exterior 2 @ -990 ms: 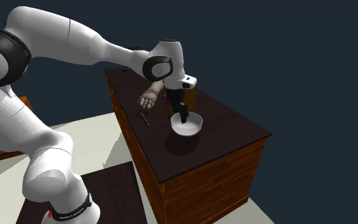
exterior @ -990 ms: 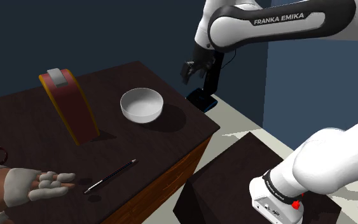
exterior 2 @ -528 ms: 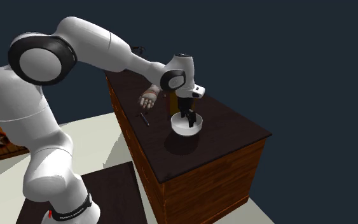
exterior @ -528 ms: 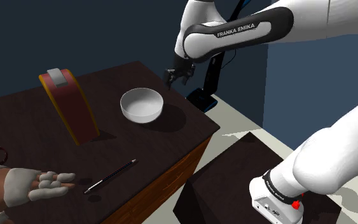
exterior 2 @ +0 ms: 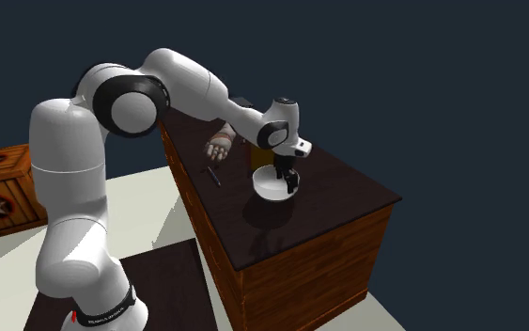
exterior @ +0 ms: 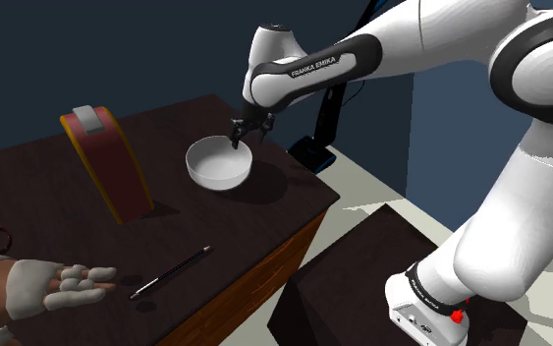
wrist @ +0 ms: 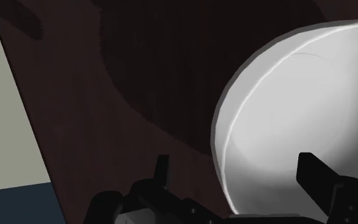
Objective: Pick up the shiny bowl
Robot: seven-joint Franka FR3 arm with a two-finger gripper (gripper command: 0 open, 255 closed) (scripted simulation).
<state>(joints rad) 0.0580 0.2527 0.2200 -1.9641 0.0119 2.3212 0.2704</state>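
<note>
Clutter keeps to the shoulder view's left of the dark wooden table (exterior: 28, 197): a pale glove (exterior: 43, 288) at the near edge, a standing red, yellow-edged slab (exterior: 112, 167) further back, and a black pen (exterior: 172, 271) by the front edge, all well apart from the target. Right of them the white bowl (exterior: 219, 162) stands upright near the table's right end with bare wood round it, so a descent from above should meet nothing else. The black gripper (exterior: 239, 138) hangs over the bowl's right-hand rim rather than its middle, probably because the thin wall can be pinched while the whole bowl looks too wide to span. In the wrist view the fingers (wrist: 163, 170) stand wide apart and hold nothing, one outside the wall, the other over the hollow, with the rim between them not yet clasped
</note>
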